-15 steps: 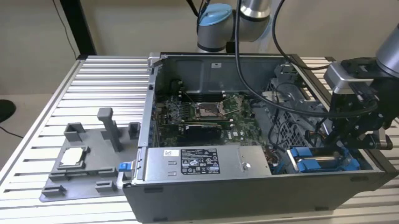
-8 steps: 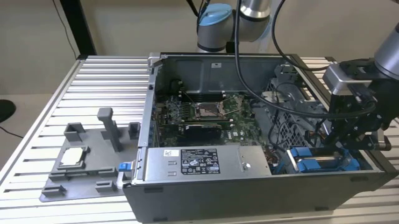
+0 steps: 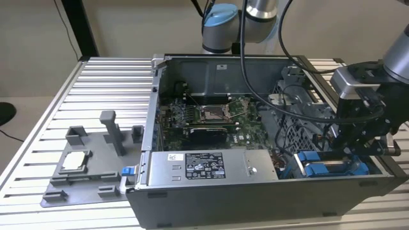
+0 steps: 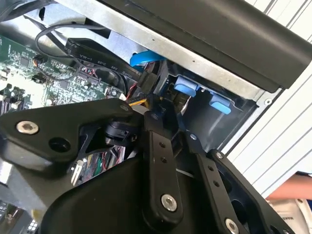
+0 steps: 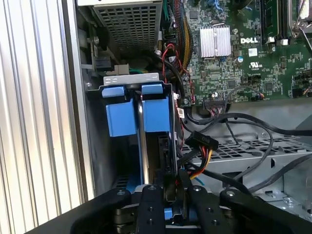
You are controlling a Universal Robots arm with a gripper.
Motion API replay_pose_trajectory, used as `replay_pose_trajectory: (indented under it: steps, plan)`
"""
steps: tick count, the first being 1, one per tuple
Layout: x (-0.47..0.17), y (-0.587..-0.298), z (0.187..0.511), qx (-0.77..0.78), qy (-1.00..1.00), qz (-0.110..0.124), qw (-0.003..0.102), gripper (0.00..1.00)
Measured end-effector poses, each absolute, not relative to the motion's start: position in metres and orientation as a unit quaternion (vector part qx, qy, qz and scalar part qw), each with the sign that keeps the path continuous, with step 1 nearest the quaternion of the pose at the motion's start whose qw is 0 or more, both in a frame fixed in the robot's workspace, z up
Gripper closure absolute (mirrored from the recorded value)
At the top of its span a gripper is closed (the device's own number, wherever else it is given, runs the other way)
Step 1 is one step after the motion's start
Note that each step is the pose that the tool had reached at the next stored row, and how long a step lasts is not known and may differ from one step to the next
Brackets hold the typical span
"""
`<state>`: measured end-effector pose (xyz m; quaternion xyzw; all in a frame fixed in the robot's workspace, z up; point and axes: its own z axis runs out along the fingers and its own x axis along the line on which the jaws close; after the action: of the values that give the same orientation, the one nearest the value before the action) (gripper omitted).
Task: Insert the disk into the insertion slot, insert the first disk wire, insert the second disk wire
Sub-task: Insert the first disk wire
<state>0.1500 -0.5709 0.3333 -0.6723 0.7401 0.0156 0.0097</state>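
Nearest, low on the exterior view's right, the gripper (image 3: 359,143) is down inside the open case (image 3: 255,201), just past the grey power supply (image 3: 204,165) and over the insertion slot (image 3: 332,168). The disk (image 5: 157,116) is seated in the slot in its blue carrier, with a second blue carrier (image 5: 120,117) just beside it. In the first wrist view the gripper is narrow, pinching a small black plug (image 5: 169,181) at the disk's exposed end. I cannot tell whether the plug is touching the disk or just short of it. The plug looks to belong to the yellow-red-black disk wire (image 5: 201,166), so my read is disk in, wire step in hand. A blue cable (image 4: 141,59) runs close by the same end. Risks: a plug that is tilted or off-line from the disk's socket would jam or bend contacts under push. The thin pinch could let the plug twist or slip out. Loose black cables (image 5: 234,119) lie near the gripper linkages and could snag or get dragged. A hard push could also shift the carrier in its rails. Further back the green motherboard (image 3: 211,115) lies flat in the case. Off to the exterior view's left a grey fixture tray (image 3: 83,184) sits on the slatted bench (image 3: 108,86), well apart from the work. Farthest, the arm (image 3: 255,9) rises behind the case.
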Motion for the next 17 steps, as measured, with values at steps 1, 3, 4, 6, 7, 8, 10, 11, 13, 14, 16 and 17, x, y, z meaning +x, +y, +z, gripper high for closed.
replay_pose_trajectory:
  steps: [1,3,4,6,7,8,10,11,13,14,16,17]
  plan:
    - [0.150,-0.571,0.337,-0.672,0.740,0.016,0.009,0.00]
    - [0.150,-0.571,0.346,-0.672,0.741,0.016,0.009,0.00]
    - [0.150,-0.571,0.350,-0.671,0.741,0.016,0.009,0.00]
    - [0.150,-0.571,0.360,-0.671,0.741,0.016,0.009,0.00]
    - [0.150,-0.571,0.364,-0.671,0.741,0.016,0.009,0.00]
    - [0.151,-0.571,0.366,-0.672,0.741,0.017,0.009,0.00]
    - [0.156,-0.571,0.367,-0.671,0.741,0.019,0.011,0.00]
    - [0.160,-0.571,0.367,-0.671,0.741,0.021,0.013,0.00]
    - [0.169,-0.571,0.367,-0.671,0.741,0.022,0.013,0.00]
    - [0.172,-0.570,0.367,-0.671,0.741,0.023,0.012,0.00]
    - [0.177,-0.569,0.367,-0.671,0.741,0.028,0.007,0.00]
    - [0.179,-0.569,0.367,-0.671,0.741,0.031,0.003,0.00]
